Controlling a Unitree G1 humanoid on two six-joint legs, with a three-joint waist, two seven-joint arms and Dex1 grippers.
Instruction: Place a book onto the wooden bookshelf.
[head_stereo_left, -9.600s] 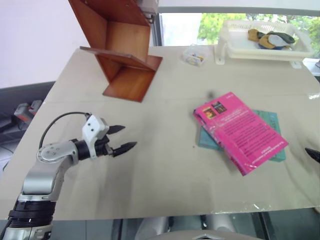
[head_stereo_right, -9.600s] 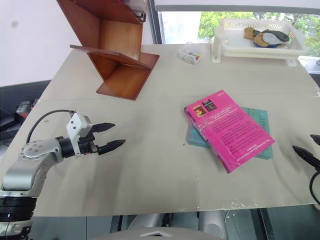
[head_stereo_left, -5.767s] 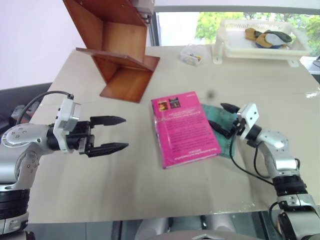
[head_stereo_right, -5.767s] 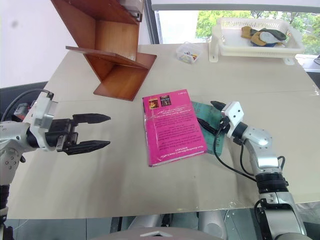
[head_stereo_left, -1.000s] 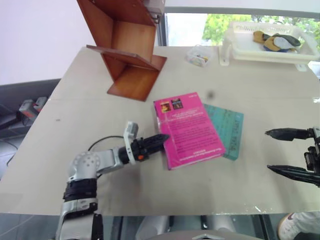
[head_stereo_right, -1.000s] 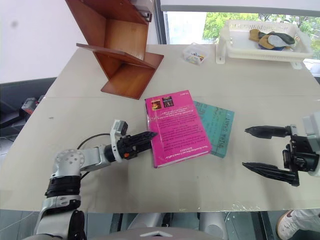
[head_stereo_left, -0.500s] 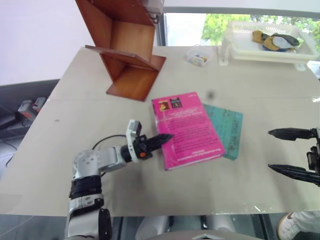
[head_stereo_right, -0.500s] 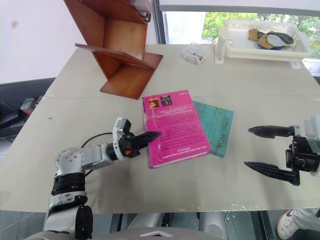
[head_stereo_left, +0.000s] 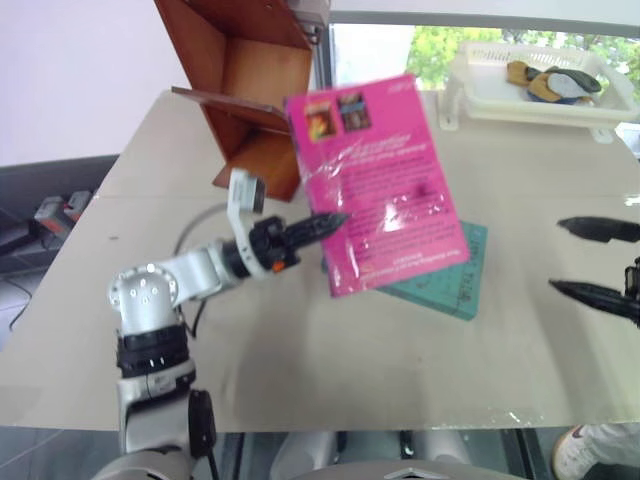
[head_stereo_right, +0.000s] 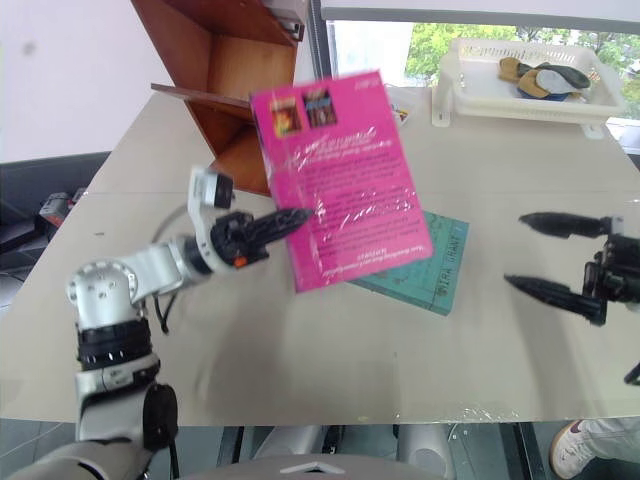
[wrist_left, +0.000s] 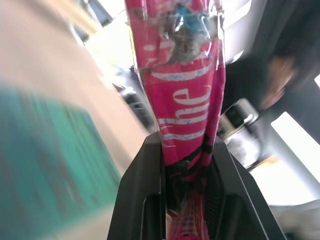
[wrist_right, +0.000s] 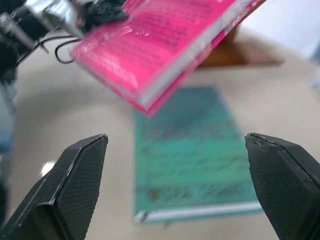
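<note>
My left arm (head_stereo_left: 165, 290) is silver-grey with black joint rings, a white wrist block, an orange spot — black cable looping behind, tapered black fingers (head_stereo_left: 318, 226).

book (head_stereo_left: 380, 180) above table (head_stereo_left: 300, 350) — bookshelf (head_stereo_left: 240, 90) behind-left

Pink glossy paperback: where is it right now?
The pink glossy paperback is airborne mid-table in the left pincer, above the teal-green book, right of the reddish-brown wooden bookshelf.
</note>
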